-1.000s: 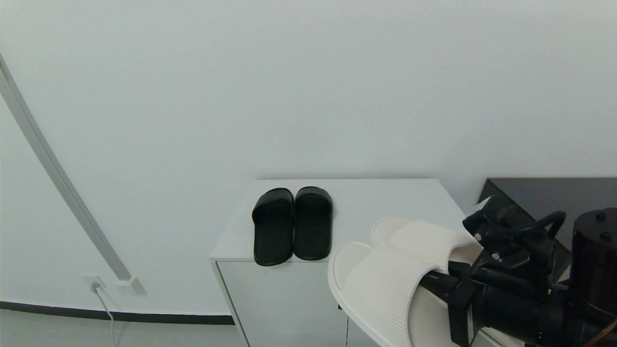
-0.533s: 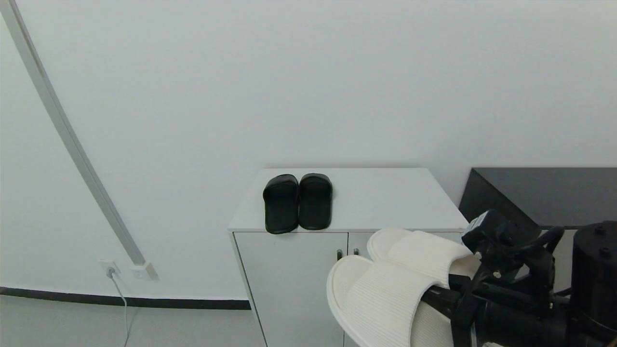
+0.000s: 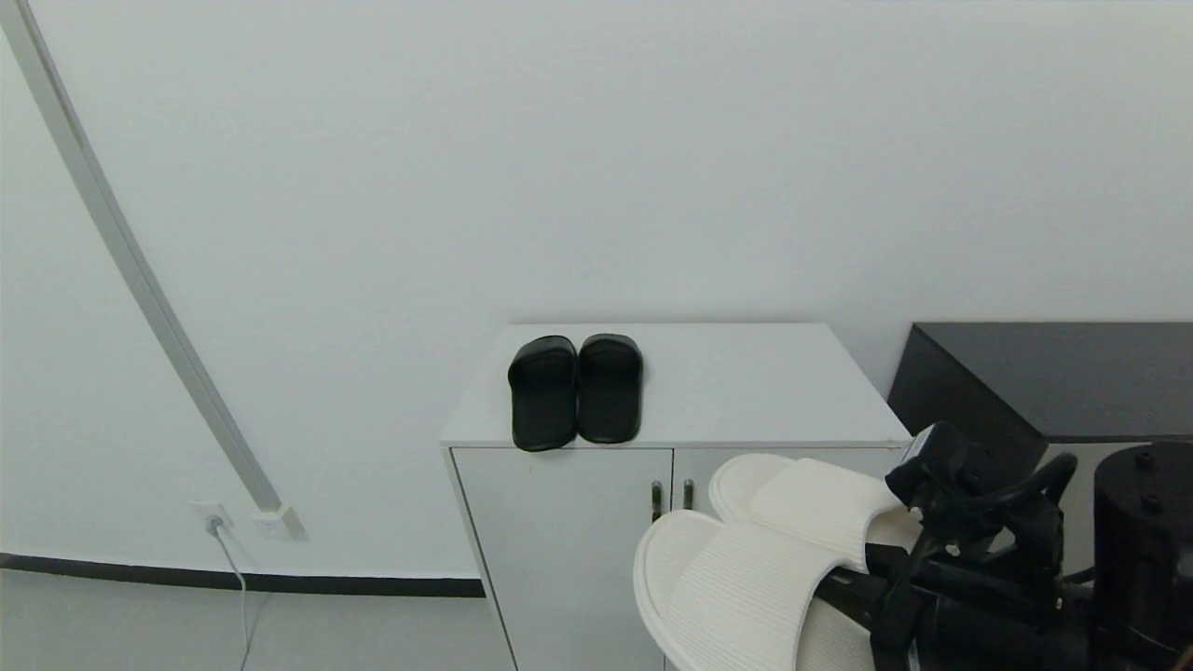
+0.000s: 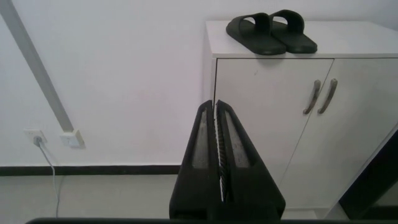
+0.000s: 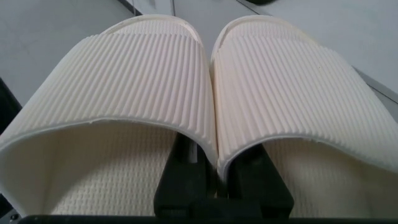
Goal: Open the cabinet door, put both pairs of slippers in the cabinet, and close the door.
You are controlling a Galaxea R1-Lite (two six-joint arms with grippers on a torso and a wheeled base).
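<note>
White slippers (image 3: 774, 559), ribbed pair, sit at lower right of the head frame, held off the ground in front of the cabinet's right door, toes toward the upper left. Side by side, inner edges touching; the farther one overlaps the cabinet's front edge in the picture. Right gripper (image 3: 843, 576) comes in from the lower right corner, reaching in under the straps. In the right wrist view the right gripper (image 5: 214, 177) pinches the two inner strap walls of the white slippers (image 5: 137, 81) together, jaws narrow, clamped on both.

Black slippers (image 3: 576, 390), second pair, rest on the cabinet top at centre frame, left half of the top, heels at the front edge, one heel slightly over it. The pair touch along their inner sides. The left wrist view shows the black slippers (image 4: 272, 31) on the top too.

Cabinet (image 3: 746, 391) white, against the wall, lower centre. Both doors flush with the front, closed. Two slim vertical handles (image 3: 656, 499) just beside each other at the door seam; handles (image 4: 313, 96) are also clear in the left wrist view.

Left gripper (image 4: 215, 109) has its jaws pressed together, nothing between them, well apart from the cabinet, pointed toward its left door.

Black tabletop (image 3: 1053, 373) at right, beside the cabinet. Wall socket (image 3: 209, 515) with white cable (image 3: 233, 578) at lower left. Grey conduit strip (image 3: 140, 270) runs diagonally down the wall at left.
</note>
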